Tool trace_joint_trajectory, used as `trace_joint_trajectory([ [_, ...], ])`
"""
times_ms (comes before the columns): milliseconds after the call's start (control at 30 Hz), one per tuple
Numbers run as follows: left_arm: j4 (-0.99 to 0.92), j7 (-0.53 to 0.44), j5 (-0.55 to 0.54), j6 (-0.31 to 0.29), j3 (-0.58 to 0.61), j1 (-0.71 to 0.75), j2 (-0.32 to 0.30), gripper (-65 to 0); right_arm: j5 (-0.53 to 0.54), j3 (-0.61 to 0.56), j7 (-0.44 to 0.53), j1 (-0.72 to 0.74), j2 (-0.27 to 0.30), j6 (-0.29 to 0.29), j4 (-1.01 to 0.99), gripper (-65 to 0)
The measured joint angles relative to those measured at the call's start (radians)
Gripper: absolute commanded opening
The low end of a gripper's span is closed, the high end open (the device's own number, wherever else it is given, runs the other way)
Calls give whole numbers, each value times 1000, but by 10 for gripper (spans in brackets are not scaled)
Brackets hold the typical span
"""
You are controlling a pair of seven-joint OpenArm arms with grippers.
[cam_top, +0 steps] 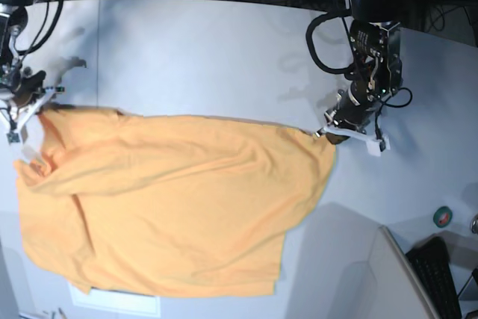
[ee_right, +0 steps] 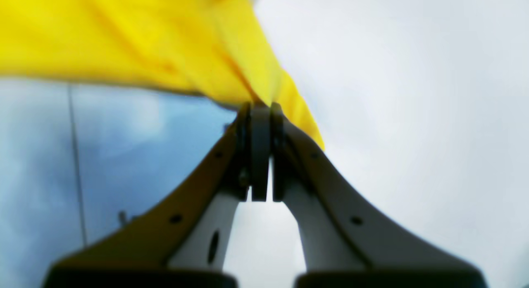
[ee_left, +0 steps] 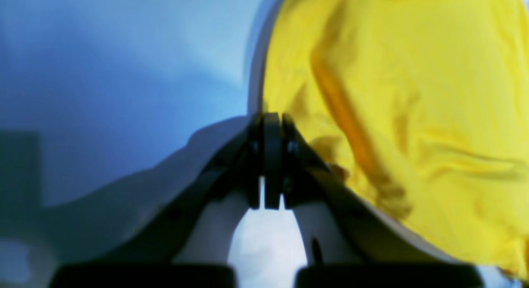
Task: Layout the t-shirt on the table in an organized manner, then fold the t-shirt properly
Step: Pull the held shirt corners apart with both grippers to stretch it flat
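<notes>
shirt [cam_top: 172, 207]: orange-yellow, stretched wide across the counter [cam_top: 209, 57] in the base view, top edge pulled into a fairly straight line between the two hands, rest of the cloth spread below with big soft wrinkles and a loose bottom edge

left hand [ee_left: 270, 114]: clenched on the shirt, jaws pressed together with yellow fabric right at the tips; in the base view it's on the right, pinching the shirt's right top corner [cam_top: 328, 134]

right hand [ee_right: 259, 105]: also clamped on the shirt, jaws tight together and a fold of yellow cloth coming straight out of them; in the base view it sits at the far left by the shirt's top left corner [cam_top: 30, 106]

counter: pale grey-white, thin dark seam visible in the right wrist view [ee_right: 76, 164], plenty of bare surface above the shirt

wrist views: both pretty blurry, so whether the cloth near the hands is lifted off the counter or lying on it, can't tell

other stuff: a small green-rimmed round thing [cam_top: 444, 217] near the right edge, well away from the shirt, and a black keyboard [cam_top: 441, 274] at the bottom right corner
</notes>
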Motion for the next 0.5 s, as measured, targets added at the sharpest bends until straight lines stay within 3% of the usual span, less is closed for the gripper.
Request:
trace_joint_trajectory([
  [67, 85, 52, -2, 0, 9, 42, -35, -650, 3, 40, -53, -59, -21, 37, 127, -650],
  [133, 173, 62, 1, 2, 14, 96, -50, -650, 6, 70, -111, -114, -59, 116, 234, -650],
  [300, 324, 69, -3, 0, 17, 228, -35, -650, 8, 146, -237, -227, -165, 207, 368, -650],
  [500, 350, 69, 0, 4, 14, 319, -44, -650, 2, 202, -236, -277, -178, 267, 327, -650],
])
